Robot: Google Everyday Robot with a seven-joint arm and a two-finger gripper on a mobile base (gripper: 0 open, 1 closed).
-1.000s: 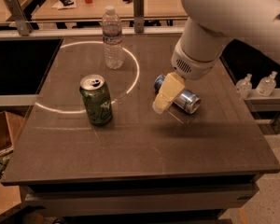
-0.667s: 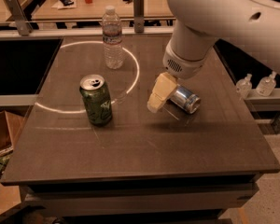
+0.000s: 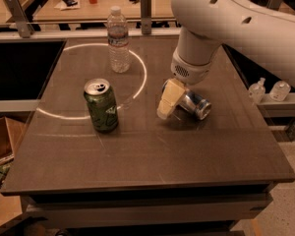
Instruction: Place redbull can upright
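I saw the slim blue-and-silver metal redbull can [image 3: 195, 104] lying on its side on the dark brown tabletop [image 3: 152, 156], right of centre, one silver end turned toward the front right. The white arm's [image 3: 226, 23] cream-padded pincer [image 3: 169, 102] hung low at the can's left end, but I could not tell whether it was apart or clamped. A wider green metal can [image 3: 102, 105] stood upright well to the left, with a clear plastic water bottle [image 3: 118, 39] upright behind it.

White arm [image 3: 236, 23] angles down, gripper [image 3: 169, 101] low at centre.
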